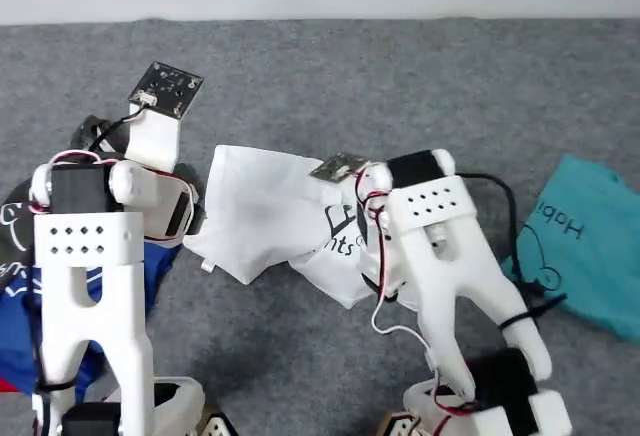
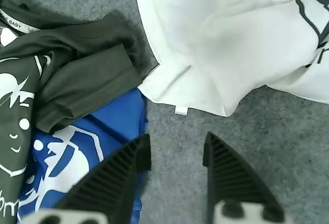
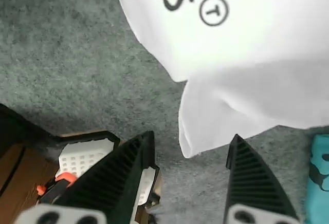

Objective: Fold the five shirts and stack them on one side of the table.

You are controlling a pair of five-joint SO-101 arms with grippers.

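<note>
Five shirts lie on the grey bench [image 1: 400, 86]. At the far left a dark green shirt [image 2: 77, 75] lies rumpled over part of a blue shirt [image 2: 67, 162], with a bit of a red one showing under the blue. The left jaws stand open above bare bench, just beside the blue shirt's edge and near the white shirt [image 1: 265, 216], which lies rumpled in the middle. The right jaws stand open over that shirt's near corner. At the far right lies a teal shirt [image 1: 590, 246].

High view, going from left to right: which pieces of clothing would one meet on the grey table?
Blue printed fabric shirt → white printed fabric shirt → teal printed fabric shirt. The dark olive shirt and the red one overlap the blue one, so they are left out.
</note>
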